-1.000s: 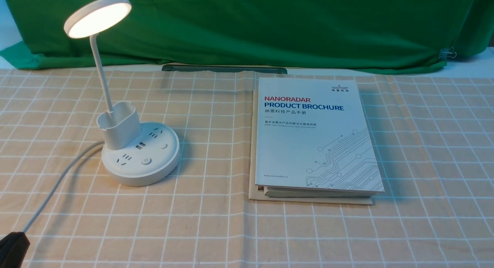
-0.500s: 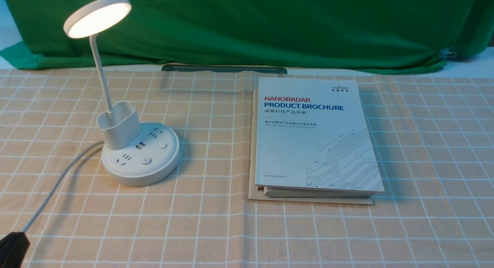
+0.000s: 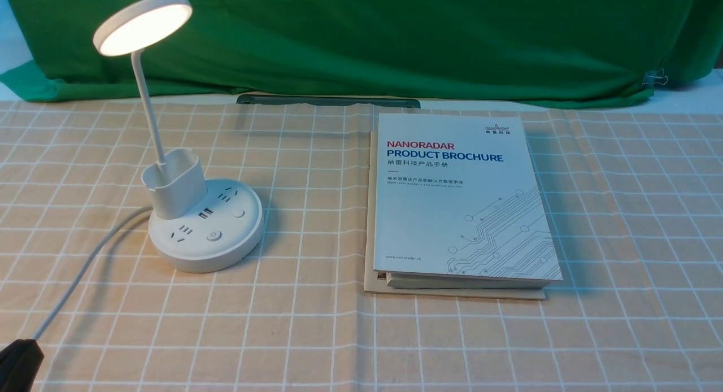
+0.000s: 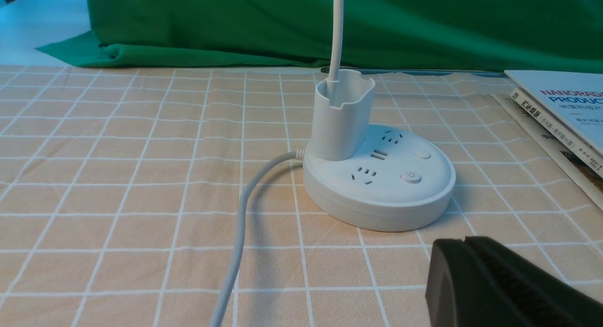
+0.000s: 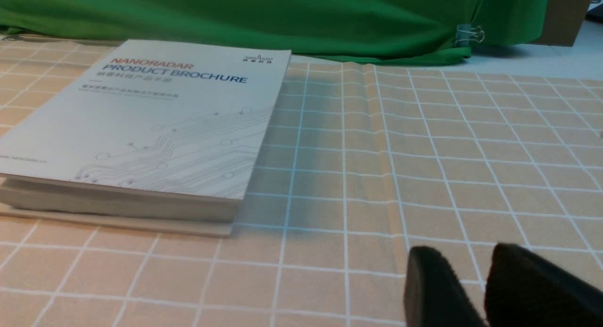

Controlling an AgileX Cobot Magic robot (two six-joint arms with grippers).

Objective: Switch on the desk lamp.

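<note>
Clearly shows the white plastic disc-headed desk lamp (image 3: 175, 191) lit, upright near the left edge of the bench (image 3: 339, 335). Has the black left end effector (image 4: 464, 243) pressed together at the front-left corner, right end effector (image 5: 471, 256) slightly parted.

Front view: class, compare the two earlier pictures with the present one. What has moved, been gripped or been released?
Nothing visibly changed. The desk lamp stays lit, standing to the left of the brochure on the checked cloth. The left gripper stays low at the near left corner of the view.
</note>
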